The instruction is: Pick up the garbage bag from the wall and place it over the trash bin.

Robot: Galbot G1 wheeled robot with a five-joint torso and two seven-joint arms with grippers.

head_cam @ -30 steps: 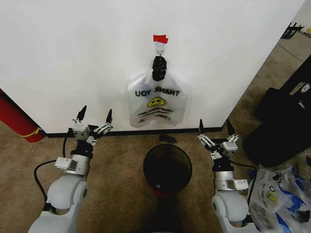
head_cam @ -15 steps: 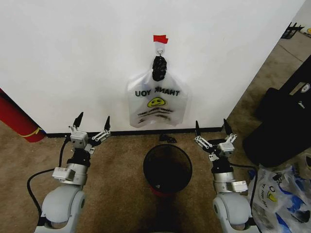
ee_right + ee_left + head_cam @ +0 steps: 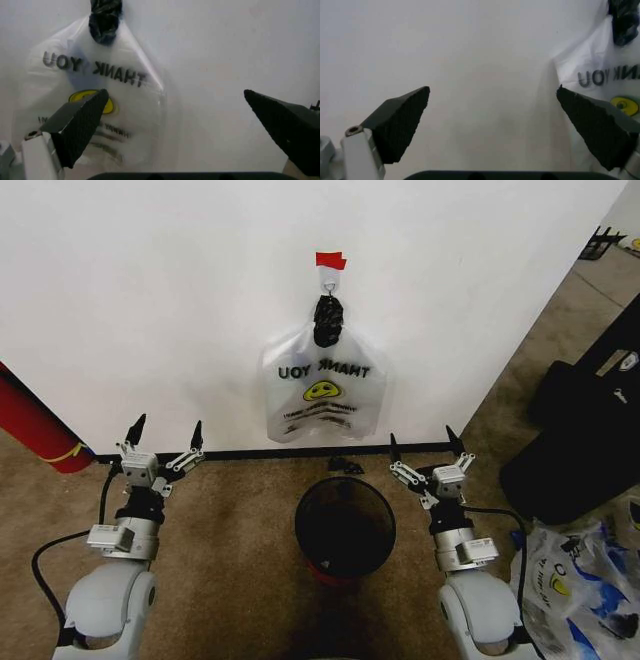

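Evidently poised for a reach, the left gripper gapes empty toward the plain white wall. A white THANK YOU plastic bag hangs hooked above the round black wire-mesh trash bin. The right gripper is spread likewise, and the translucent blue-printed plastic garbage bag lies crumpled at the carpet's right edge.

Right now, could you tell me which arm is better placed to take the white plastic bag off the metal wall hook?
Probably the right. The right pincer, open, stands nearer the white THANK YOU bag than the open left pincer does, and its wrist camera sees the bag off to the left.
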